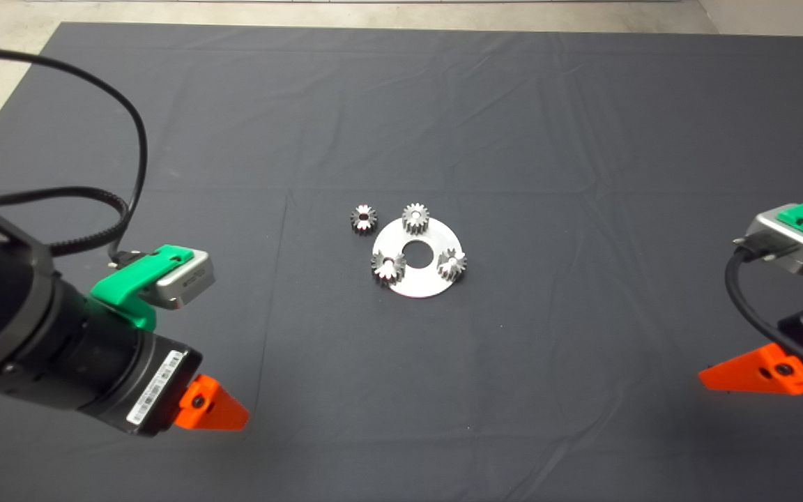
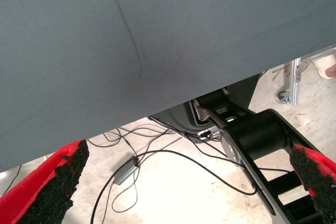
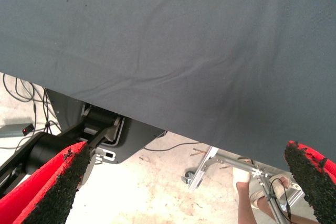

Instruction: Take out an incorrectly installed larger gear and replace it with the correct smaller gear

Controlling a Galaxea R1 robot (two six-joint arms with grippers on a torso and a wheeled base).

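Observation:
A round silver plate [image 1: 424, 279] with a centre hole lies mid-mat. The larger gear [image 1: 388, 267], dark and wide, sits on its near left side. Two paler silvery gears sit on the plate, one at the far side [image 1: 415, 219] and one at the near right [image 1: 452, 264]. The smaller gear [image 1: 363, 219], with dark flanks, lies on the mat just left of the plate. My left gripper [image 1: 212, 410] waits at the lower left, open and empty [image 2: 190, 153]. My right gripper [image 1: 757, 373] waits at the lower right, open and empty [image 3: 186, 150].
The dark mat [image 1: 401, 104] is wrinkled, with a seam running left of the gears. Both wrist views show the mat's edge, the floor with cables [image 2: 157, 156] and the robot's base. A person's sandalled foot [image 3: 245, 178] stands on the floor.

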